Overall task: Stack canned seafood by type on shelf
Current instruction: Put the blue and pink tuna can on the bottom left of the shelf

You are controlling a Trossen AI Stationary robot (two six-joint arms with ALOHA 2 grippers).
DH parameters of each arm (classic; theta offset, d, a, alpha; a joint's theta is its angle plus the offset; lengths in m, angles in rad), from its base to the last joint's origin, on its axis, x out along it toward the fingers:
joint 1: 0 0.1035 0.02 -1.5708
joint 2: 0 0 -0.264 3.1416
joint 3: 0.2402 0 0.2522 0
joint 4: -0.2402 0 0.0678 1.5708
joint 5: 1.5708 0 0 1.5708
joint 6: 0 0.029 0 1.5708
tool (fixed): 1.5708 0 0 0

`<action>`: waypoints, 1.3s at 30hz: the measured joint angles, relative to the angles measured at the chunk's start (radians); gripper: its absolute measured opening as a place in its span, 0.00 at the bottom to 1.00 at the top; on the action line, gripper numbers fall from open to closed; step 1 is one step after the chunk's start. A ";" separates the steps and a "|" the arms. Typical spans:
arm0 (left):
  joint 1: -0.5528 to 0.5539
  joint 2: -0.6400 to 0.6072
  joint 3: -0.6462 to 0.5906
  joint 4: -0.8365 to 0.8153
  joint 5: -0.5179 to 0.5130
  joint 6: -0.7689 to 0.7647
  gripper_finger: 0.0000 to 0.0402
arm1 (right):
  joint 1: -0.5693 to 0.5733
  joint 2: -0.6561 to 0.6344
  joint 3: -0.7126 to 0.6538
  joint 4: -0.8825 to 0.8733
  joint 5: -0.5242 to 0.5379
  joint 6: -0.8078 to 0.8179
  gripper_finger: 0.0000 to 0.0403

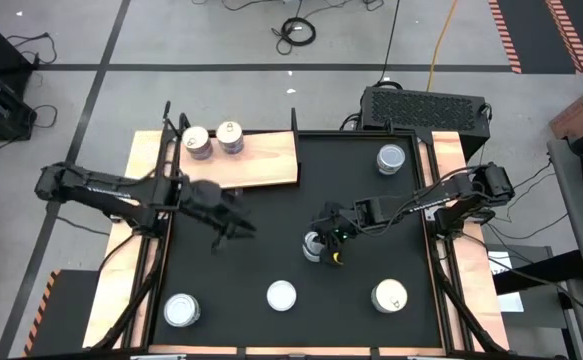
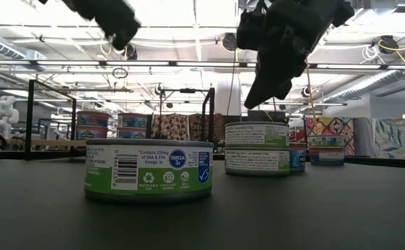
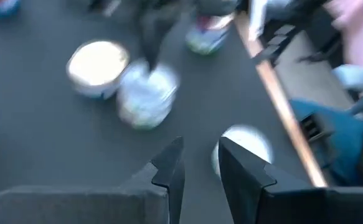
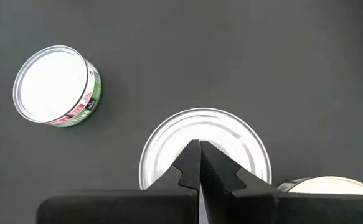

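Note:
The shelf (image 1: 261, 160) is a light wooden board at the table's far left, and two stacks of two tins (image 1: 196, 142) (image 1: 231, 137) stand on it. A tin (image 1: 314, 246) stands mid-table on its base. In the low view it is the top one (image 2: 256, 135) of two stacked tins. My right gripper (image 4: 200, 144) is shut and hangs just over its silvery top (image 4: 231, 140); the low view shows a gap between them. My left gripper (image 3: 198, 152) is open with nothing between its fingers, above the mat near the board's near edge (image 1: 239, 226).
Loose tins stand on the black mat: three along the near edge (image 1: 181, 310) (image 1: 281, 295) (image 1: 389, 295) and a stack of two at the far right (image 1: 391, 158). A black box (image 1: 426, 105) sits beyond the far edge. Wooden rails (image 1: 449, 290) run along both sides.

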 joint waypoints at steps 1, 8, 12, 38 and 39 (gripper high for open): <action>-0.027 0.006 -0.006 0.050 -0.009 0.000 0.24 | 0.003 0.000 0.000 0.005 0.001 0.006 0.00; -0.199 0.127 -0.010 0.300 -0.045 0.028 0.24 | 0.022 0.000 0.000 0.053 0.001 0.037 0.00; -0.279 0.226 -0.002 0.310 -0.043 -0.017 0.24 | 0.038 0.000 0.000 0.054 0.001 0.037 0.00; -0.441 0.295 0.201 -0.145 -0.253 -0.092 0.24 | 0.059 0.000 0.000 0.153 -0.006 -0.012 0.00; -0.435 0.302 0.201 -0.107 -0.254 -0.049 0.24 | 0.059 0.000 0.000 0.154 -0.006 -0.011 0.00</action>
